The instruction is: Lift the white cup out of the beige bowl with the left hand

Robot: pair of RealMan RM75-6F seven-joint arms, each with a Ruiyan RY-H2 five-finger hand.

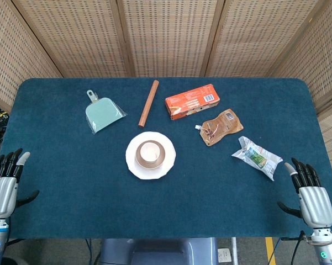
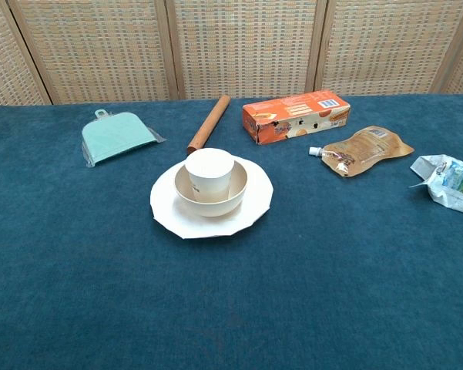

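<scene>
A white cup [image 2: 209,174] stands upright inside a beige bowl [image 2: 233,195], which sits on a white plate [image 2: 173,213] near the table's middle. In the head view the cup [image 1: 150,152] shows from above within the bowl [image 1: 164,155]. My left hand [image 1: 4,185] rests open at the table's near left edge, far from the bowl, fingers straight and apart. At the near right edge my right hand [image 1: 309,193] is open too, holding nothing. The chest view shows neither hand.
Behind the plate lie a green dustpan in clear wrap [image 1: 103,114], a wooden rolling pin [image 1: 148,103] and an orange box [image 1: 192,101]. A brown spout pouch [image 1: 221,127] and a crumpled white-green packet [image 1: 257,157] lie to the right. Wicker screens stand behind the table.
</scene>
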